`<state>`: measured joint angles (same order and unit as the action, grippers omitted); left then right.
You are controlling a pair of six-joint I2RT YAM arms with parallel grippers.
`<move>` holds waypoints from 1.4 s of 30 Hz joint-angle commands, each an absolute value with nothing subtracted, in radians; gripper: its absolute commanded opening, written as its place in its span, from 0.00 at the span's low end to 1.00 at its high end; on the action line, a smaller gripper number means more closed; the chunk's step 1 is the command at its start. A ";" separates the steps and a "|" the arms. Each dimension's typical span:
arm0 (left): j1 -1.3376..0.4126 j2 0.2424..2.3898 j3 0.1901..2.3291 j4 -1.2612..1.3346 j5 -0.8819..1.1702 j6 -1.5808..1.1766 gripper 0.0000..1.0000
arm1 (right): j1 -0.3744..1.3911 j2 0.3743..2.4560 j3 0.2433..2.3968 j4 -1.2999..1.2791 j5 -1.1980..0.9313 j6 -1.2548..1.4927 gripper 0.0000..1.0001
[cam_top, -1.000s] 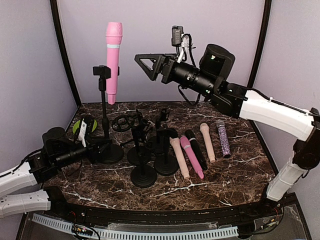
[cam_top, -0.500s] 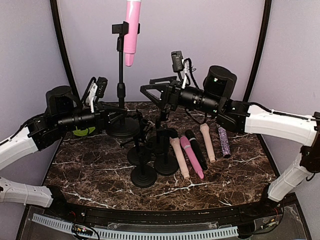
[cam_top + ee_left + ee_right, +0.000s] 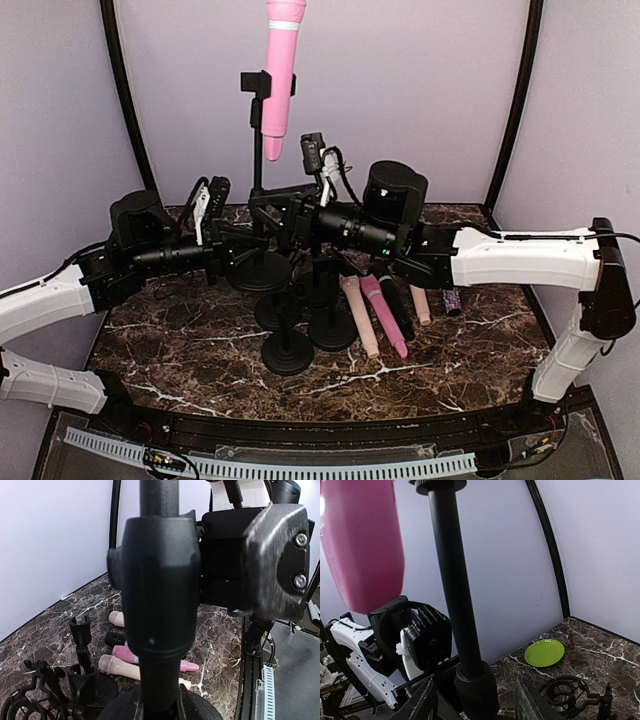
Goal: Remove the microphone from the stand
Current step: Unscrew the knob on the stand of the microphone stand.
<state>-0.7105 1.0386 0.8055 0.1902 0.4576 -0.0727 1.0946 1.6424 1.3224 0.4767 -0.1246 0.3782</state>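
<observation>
A pink microphone (image 3: 278,75) sits upright in the clip at the top of a black stand (image 3: 258,150). The stand's round base (image 3: 262,272) hangs above the table. My left gripper (image 3: 238,256) is shut on the stand low down, just above the base. In the left wrist view the pole (image 3: 160,605) fills the middle. My right gripper (image 3: 275,215) is open, its fingers either side of the pole's collar (image 3: 476,690) without pressing it. The microphone's lower end (image 3: 365,545) shows above it at the upper left.
Several empty black stands (image 3: 288,352) stand mid-table. Loose microphones lie to their right: beige (image 3: 360,318), pink (image 3: 385,322), black (image 3: 398,312) and glittery purple (image 3: 453,300). A green plate (image 3: 544,652) and a shock mount (image 3: 570,690) lie at the back left.
My left arm has lifted the stand with the microphone off the table and carried it right, toward the middle. My right gripper has come down and left, and now straddles the pole.
</observation>
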 commanded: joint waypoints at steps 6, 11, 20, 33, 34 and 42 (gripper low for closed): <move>-0.708 0.971 0.794 0.323 0.423 -0.036 0.00 | 1.142 1.704 1.416 0.483 0.010 0.344 0.50; -0.709 0.975 0.793 0.321 0.422 -0.039 0.00 | 1.147 1.726 1.444 0.459 0.045 0.335 0.44; -0.709 0.983 0.800 0.317 0.440 -0.057 0.00 | 1.145 1.715 1.439 0.445 0.029 0.320 0.21; -0.709 1.000 0.823 0.326 0.620 -0.058 0.00 | 1.054 1.631 1.388 0.456 -0.340 0.335 0.06; -0.708 1.001 0.824 0.328 0.635 -0.060 0.00 | 1.043 1.625 1.386 0.467 -0.410 0.347 0.06; -0.708 1.016 0.839 0.339 0.777 -0.067 0.00 | 1.015 1.611 1.415 0.418 -0.684 0.355 0.06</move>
<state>-0.7052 1.0306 0.7868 0.2207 0.6525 -0.0826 1.0214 1.6581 1.3926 0.4000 -0.5159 0.3382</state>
